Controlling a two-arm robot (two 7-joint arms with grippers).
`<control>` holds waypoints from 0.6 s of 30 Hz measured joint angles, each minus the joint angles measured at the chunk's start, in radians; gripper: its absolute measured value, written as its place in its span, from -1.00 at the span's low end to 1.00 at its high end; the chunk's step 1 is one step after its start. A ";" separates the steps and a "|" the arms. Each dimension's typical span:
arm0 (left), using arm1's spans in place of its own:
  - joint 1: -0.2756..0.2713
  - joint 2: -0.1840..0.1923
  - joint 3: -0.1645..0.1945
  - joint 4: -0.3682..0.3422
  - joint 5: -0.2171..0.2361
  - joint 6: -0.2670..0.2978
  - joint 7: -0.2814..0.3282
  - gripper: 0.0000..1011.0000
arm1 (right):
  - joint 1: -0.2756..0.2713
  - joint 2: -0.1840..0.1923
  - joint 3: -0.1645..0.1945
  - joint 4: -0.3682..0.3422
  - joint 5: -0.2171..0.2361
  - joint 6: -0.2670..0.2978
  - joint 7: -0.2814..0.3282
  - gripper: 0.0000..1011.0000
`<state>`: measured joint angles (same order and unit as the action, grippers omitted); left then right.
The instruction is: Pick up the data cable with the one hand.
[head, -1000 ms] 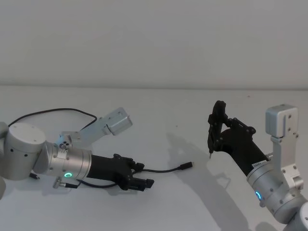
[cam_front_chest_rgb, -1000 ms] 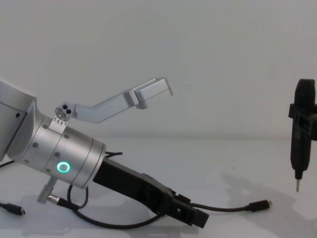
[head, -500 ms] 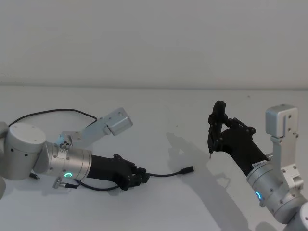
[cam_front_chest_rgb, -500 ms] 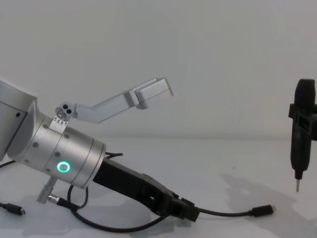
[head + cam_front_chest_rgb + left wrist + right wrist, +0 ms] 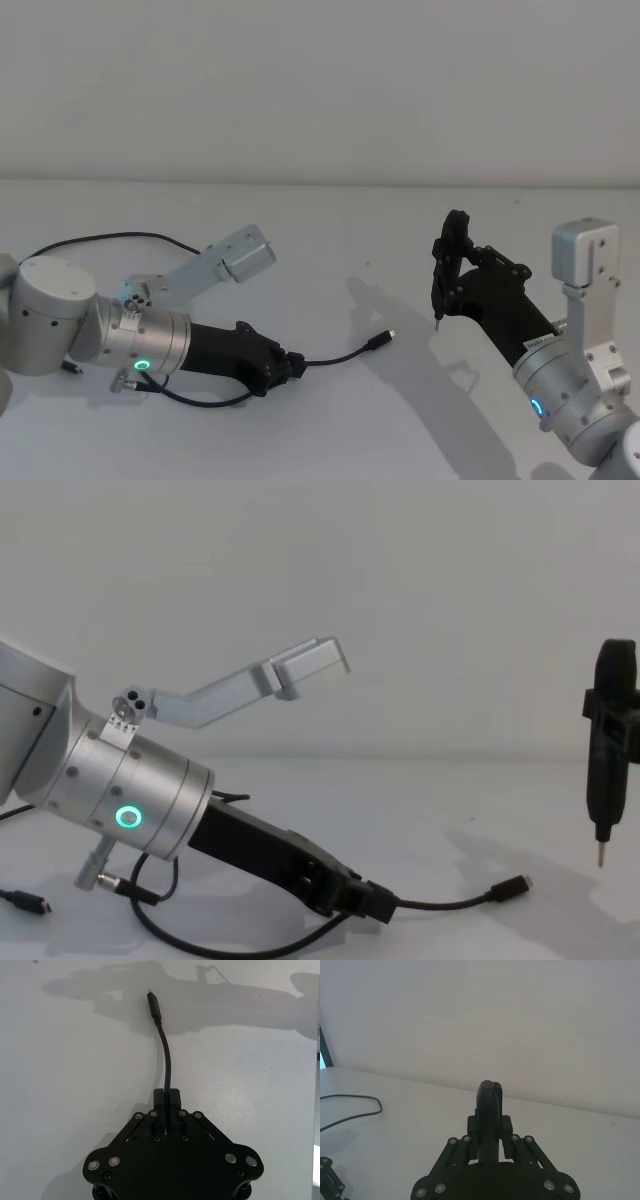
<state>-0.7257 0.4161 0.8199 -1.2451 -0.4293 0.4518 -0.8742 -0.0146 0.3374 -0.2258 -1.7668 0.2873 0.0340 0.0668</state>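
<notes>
One cable [image 5: 345,355] end juts straight ahead of the left claw [image 5: 290,366], clamped tight on it. Right claw [image 5: 448,280] idles apart, holding a pen tool [image 5: 456,228]

1. Grippers: I'm counting two, the left gripper [image 5: 292,365], black and angular, and the right gripper [image 5: 449,275], black and angular too.
2. Cables: one data cable [image 5: 167,1065] is showing, long, thin and black, ending in one silver-tipped plug [image 5: 153,1004].
3. Tools: one pointed tool [image 5: 603,800] is standing in the right gripper.
4. Glowing rings: two are shining, one green ring [image 5: 143,365] on the left arm and one blue ring [image 5: 537,407] on the right.
5. Silver boxes on wrist brackets: two are sticking up, a left box [image 5: 245,250] and a right box [image 5: 587,250].
6. Loose ends beside the left arm: one small black plug end [image 5: 33,905] is lying there.
7. Tables: one white table [image 5: 330,430] is carrying everything.
</notes>
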 joint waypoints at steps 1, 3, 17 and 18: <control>0.000 0.000 0.000 -0.001 0.000 0.000 0.001 -0.89 | 0.000 0.000 0.000 0.000 0.000 0.000 0.000 -0.46; 0.001 0.001 0.000 -0.003 -0.001 -0.001 0.004 -0.89 | 0.000 0.000 0.000 0.000 0.000 0.000 0.000 -0.46; 0.020 0.011 -0.027 -0.046 -0.014 -0.063 0.040 -0.89 | -0.004 -0.009 0.010 -0.032 0.010 -0.016 0.017 -0.46; 0.022 0.012 -0.030 -0.052 -0.016 -0.071 0.043 -0.89 | -0.004 -0.010 0.011 -0.034 0.012 -0.016 0.018 -0.46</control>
<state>-0.7041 0.4284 0.7900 -1.2966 -0.4454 0.3813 -0.8315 -0.0188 0.3273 -0.2148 -1.8009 0.2990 0.0179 0.0847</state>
